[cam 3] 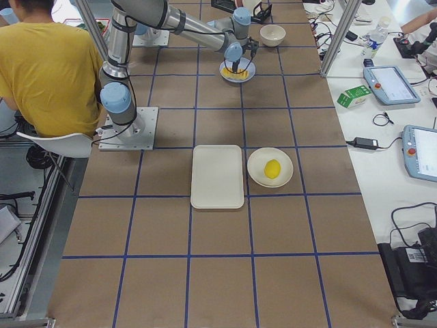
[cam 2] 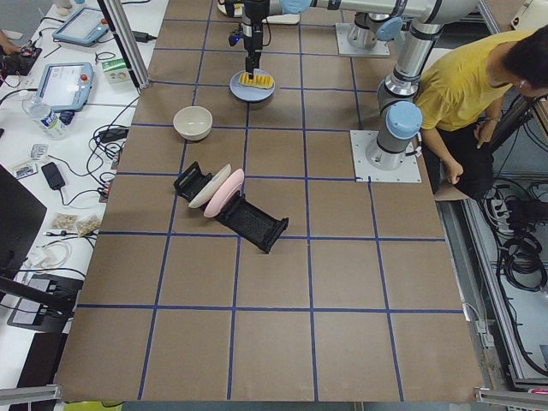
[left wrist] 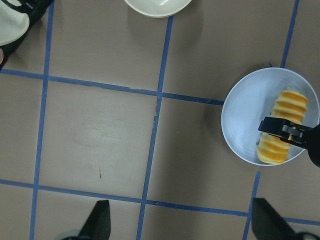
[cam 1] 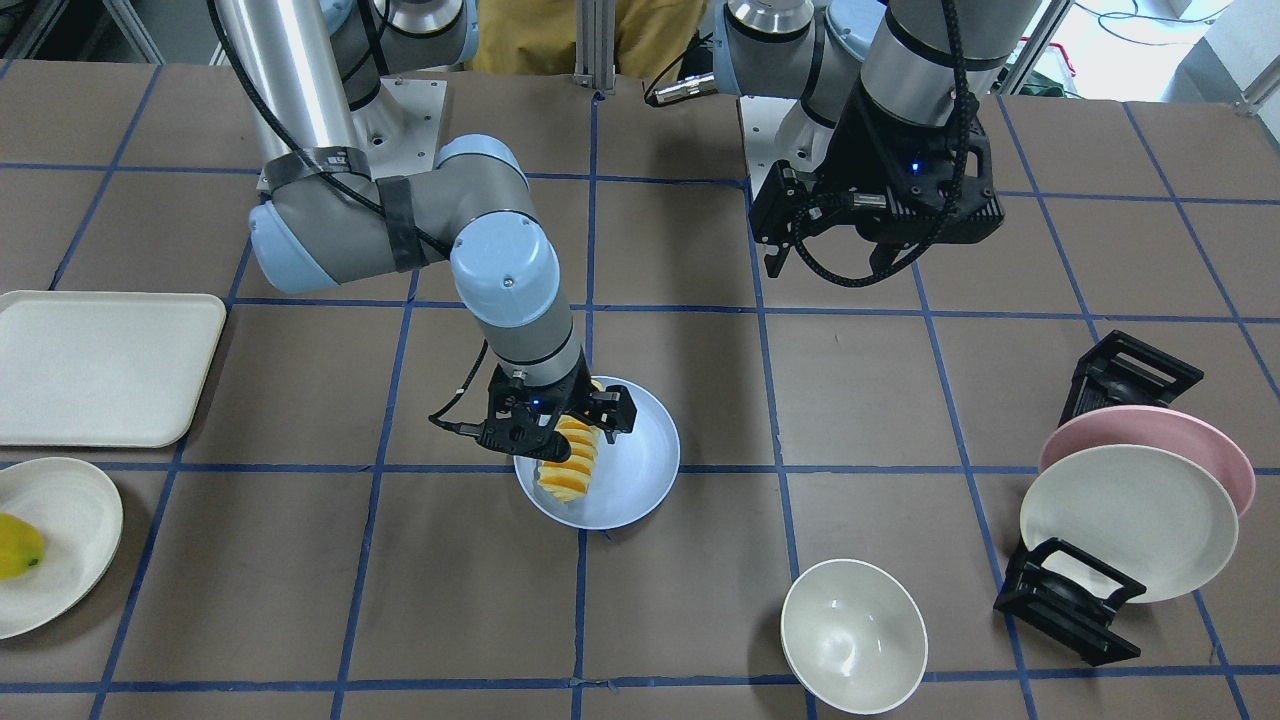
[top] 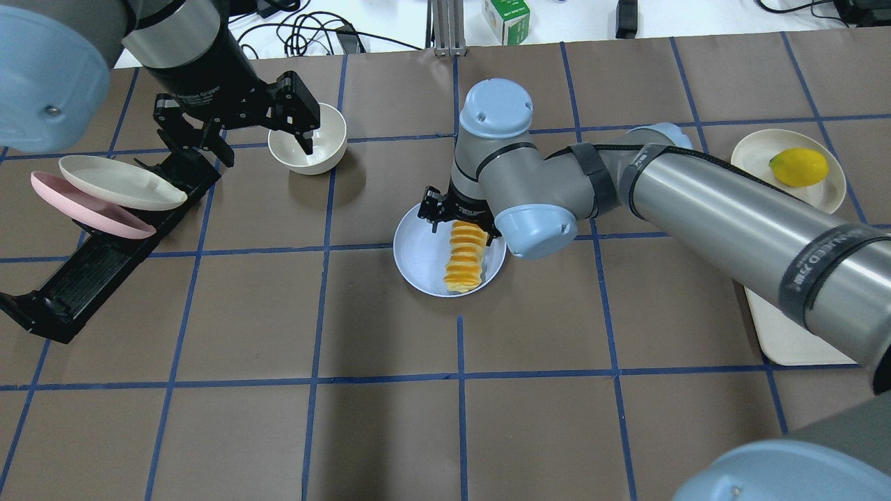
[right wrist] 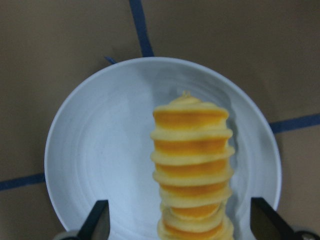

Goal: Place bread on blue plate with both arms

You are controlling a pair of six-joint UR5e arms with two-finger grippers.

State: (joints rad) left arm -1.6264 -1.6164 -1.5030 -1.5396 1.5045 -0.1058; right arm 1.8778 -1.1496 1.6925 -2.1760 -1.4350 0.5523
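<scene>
The bread (cam 1: pixel 568 460) lies on the blue plate (cam 1: pixel 645 470) near the table's middle, a ridged orange-yellow loaf; it also shows in the overhead view (top: pixel 465 256) on the plate (top: pixel 418 257). My right gripper (cam 1: pixel 560 425) hangs low over the loaf's middle. In the right wrist view its fingers (right wrist: pixel 100 222) stand wide on both sides of the bread (right wrist: pixel 192 160) without touching it, so it is open. My left gripper (cam 1: pixel 830 255) is open and empty, held high and away from the plate; its wrist view shows the plate (left wrist: pixel 245 120) far to one side.
A white bowl (cam 1: pixel 853 635) stands toward the table edge across from my bases. A black rack (cam 1: pixel 1065 600) holds a pink plate (cam 1: pixel 1200 440) and a cream plate (cam 1: pixel 1130 520). A cream tray (cam 1: pixel 100 365) and a plate with a yellow lemon (cam 1: pixel 18 545) lie on my right side.
</scene>
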